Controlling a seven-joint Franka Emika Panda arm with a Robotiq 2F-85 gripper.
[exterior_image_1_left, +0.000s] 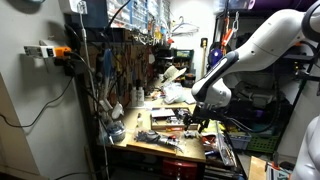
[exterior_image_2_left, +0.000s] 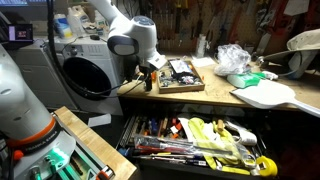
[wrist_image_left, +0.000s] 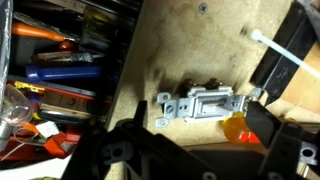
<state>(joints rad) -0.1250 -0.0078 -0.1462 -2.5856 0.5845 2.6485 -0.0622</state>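
Note:
In the wrist view a grey-white wall light switch with metal mounting tabs lies flat on the wooden workbench. A small translucent orange piece sits against its lower right corner. My gripper is open, its two black fingers on either side of the switch and just short of it; the right finger is close to the orange piece. In both exterior views the gripper hangs low over the bench's end. The switch is too small to make out there.
An open drawer full of hand tools juts out under the bench edge. On the bench are a small tray of parts, a crumpled plastic bag and a white board. A tool-hung pegboard stands behind.

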